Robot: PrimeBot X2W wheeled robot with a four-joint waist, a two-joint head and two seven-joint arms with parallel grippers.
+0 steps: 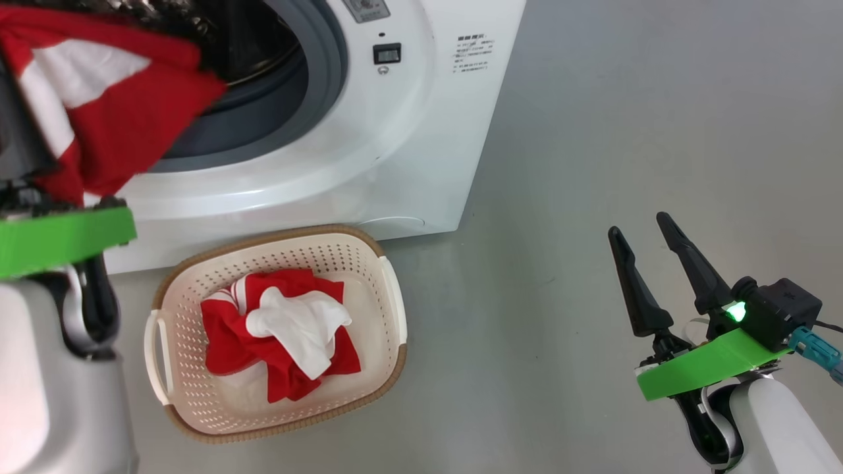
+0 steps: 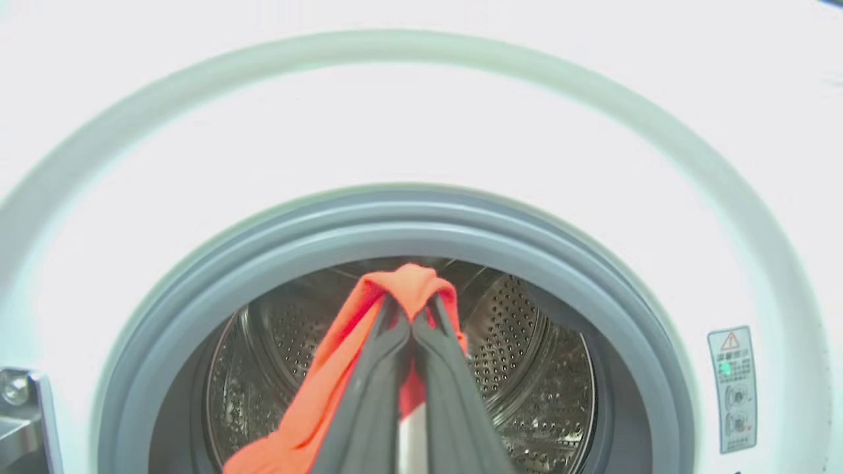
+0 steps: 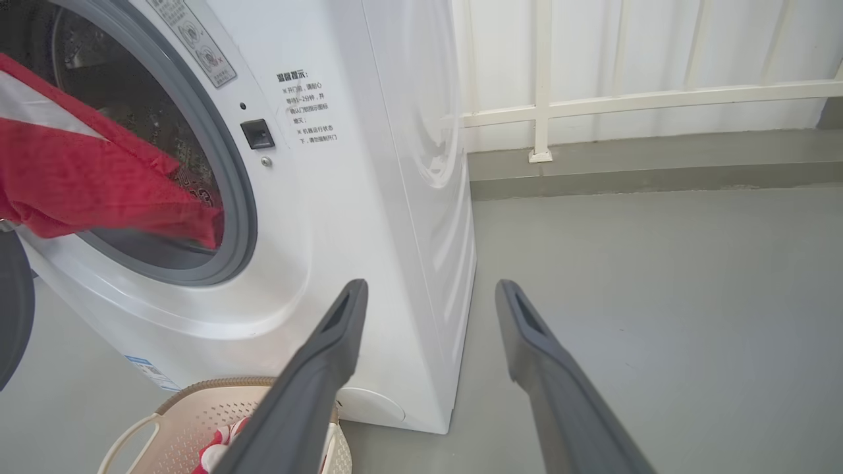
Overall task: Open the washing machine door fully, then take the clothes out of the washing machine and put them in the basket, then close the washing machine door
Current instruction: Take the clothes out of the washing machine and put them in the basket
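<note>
The left gripper point(image 2: 411, 322), jaws pinching a fold of the red and white clothes point(image 1: 125, 112) (they look soft, light and floppy), holds them at the washing machine point(image 1: 408, 131) mouth near the basket point(image 1: 375, 316), while the right gripper point(image 1: 637, 224) has its jaws spread wide.

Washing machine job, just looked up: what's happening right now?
The left tool is shut on a red and white garment, holding it in front of the open mouth of the washing machine. The basket on the floor in front holds more red and white clothes. The right tool is open and empty, off to the right.
</note>
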